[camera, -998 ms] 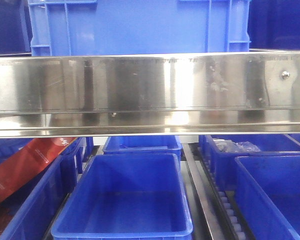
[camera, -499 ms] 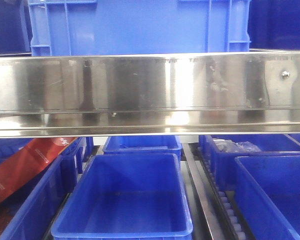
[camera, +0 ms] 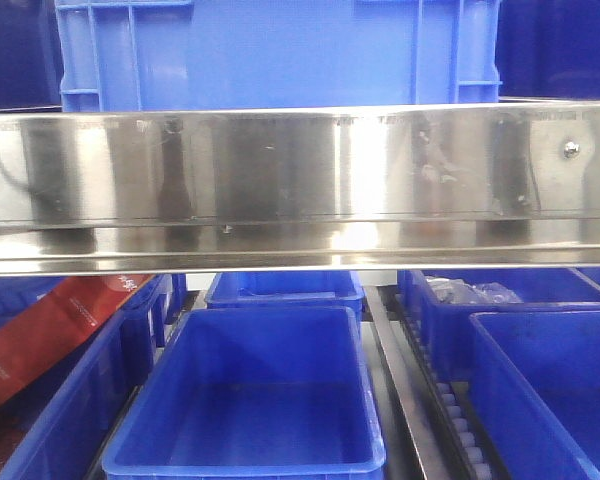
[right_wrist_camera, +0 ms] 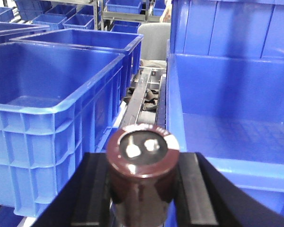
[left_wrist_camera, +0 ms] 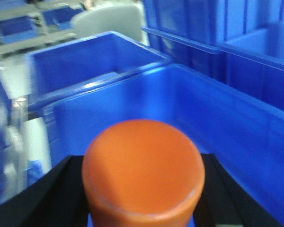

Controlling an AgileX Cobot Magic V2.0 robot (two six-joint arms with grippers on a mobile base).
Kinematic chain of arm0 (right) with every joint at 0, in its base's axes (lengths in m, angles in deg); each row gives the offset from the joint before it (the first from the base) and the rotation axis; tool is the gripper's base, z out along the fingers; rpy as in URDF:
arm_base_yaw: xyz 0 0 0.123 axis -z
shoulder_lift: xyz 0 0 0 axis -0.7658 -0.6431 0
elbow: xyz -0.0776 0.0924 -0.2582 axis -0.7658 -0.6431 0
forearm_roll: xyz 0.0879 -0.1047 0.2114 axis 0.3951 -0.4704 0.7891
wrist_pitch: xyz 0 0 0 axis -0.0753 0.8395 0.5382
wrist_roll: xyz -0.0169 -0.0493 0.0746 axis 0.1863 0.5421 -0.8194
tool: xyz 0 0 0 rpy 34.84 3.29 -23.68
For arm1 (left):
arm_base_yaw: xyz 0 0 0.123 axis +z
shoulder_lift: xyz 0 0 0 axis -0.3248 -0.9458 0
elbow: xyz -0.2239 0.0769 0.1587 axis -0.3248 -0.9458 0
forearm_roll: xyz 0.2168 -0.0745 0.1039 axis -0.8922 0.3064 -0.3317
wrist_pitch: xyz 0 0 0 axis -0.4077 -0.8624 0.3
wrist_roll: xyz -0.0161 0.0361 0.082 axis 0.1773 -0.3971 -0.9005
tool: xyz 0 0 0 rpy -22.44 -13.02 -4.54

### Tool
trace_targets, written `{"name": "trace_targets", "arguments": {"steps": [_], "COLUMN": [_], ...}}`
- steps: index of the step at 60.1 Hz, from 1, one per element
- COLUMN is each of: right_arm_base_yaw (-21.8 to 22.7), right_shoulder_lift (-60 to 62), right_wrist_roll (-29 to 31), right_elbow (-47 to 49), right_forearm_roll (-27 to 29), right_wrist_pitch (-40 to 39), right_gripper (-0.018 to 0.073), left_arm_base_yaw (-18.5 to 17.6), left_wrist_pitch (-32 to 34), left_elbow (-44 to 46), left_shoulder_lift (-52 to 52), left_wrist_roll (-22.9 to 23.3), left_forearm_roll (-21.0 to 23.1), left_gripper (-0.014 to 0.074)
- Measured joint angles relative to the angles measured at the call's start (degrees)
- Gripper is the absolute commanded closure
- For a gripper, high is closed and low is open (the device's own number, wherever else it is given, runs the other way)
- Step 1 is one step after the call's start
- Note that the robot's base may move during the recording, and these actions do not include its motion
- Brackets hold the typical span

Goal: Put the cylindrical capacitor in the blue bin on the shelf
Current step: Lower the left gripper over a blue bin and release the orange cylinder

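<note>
My right gripper point(right_wrist_camera: 143, 187) is shut on the cylindrical capacitor point(right_wrist_camera: 143, 146), a stubby dark maroon cylinder with two metal terminals on its top. It is held upright above the gap between two blue bins point(right_wrist_camera: 47, 90) point(right_wrist_camera: 232, 113). My left gripper point(left_wrist_camera: 143, 194) is shut on an orange round-topped cylinder point(left_wrist_camera: 143, 163), held over a blue bin point(left_wrist_camera: 217, 113). The front view shows the shelf's shiny steel front edge point(camera: 300, 180) and an empty blue bin point(camera: 250, 400) below it. Neither gripper shows in the front view.
A large blue crate point(camera: 280, 50) stands on the upper tier. A red-brown strip point(camera: 50, 335) lies in the left bin. Clear bags point(camera: 470, 292) lie in a right rear bin. A roller rail point(camera: 450, 410) runs between bins, and another rail point(right_wrist_camera: 144, 101) shows in the right wrist view.
Only the reflections on the steel front edge have shifted slightly. The bins have not moved.
</note>
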Motion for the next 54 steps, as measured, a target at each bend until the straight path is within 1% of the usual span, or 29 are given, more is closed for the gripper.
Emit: {"name": "trace_targets", "arguments": {"steps": [6,13,17,20,22,30,33,35,39,49,54], "right_arm_base_yaw": [0.0,0.0,0.0,0.0,0.0,0.0,0.0,0.0,0.0,0.0,0.0], "right_shoulder_lift": [0.0,0.0,0.0,0.0,0.0,0.0,0.0,0.0,0.0,0.0,0.0], "right_wrist_roll": [0.0,0.0,0.0,0.0,0.0,0.0,0.0,0.0,0.0,0.0,0.0], "right_elbow": [0.0,0.0,0.0,0.0,0.0,0.0,0.0,0.0,0.0,0.0,0.0], "right_forearm_roll": [0.0,0.0,0.0,0.0,0.0,0.0,0.0,0.0,0.0,0.0,0.0], "right_wrist_pitch": [-0.1,-0.1,-0.1,-0.1,-0.2,-0.2,-0.2,-0.2,-0.2,-0.2,-0.2], "right_gripper": [0.0585,0.0585,0.0585,0.0585,0.0585,0.0585,0.0585,0.0585,0.0585,0.0585,0.0585], "left_arm_base_yaw": [-0.4,-0.4,-0.4,-0.4,-0.4,-0.4,-0.4,-0.4,-0.4,-0.4,-0.4], "left_wrist_pitch": [0.0,0.0,-0.4,-0.6,-0.9,-1.1,-1.1,-1.1,-1.0,-1.6,-2.8], "left_elbow": [4.8,7.5,8.1,8.2,8.3,8.5,8.6,8.6,8.8,8.8,8.8], "left_shoulder_lift": [-7.4,-13.6,-15.8,-16.9,-17.7,-19.0,-19.1,-19.1,-19.1,-18.9,-18.1], "left_wrist_roll": [-0.1,-0.1,-0.1,-0.1,-0.1,-0.1,-0.1,-0.1,-0.1,-0.1,-0.1], "left_forearm_roll": [0.0,0.0,0.0,0.0,0.0,0.2,0.3,0.3,0.3,0.8,1.4], "left_gripper": [0.0707,0.0703,0.0657,0.0588,0.0521,0.0196,0.0101,0.0046,-0.0021,0.0004,0.0038]}}
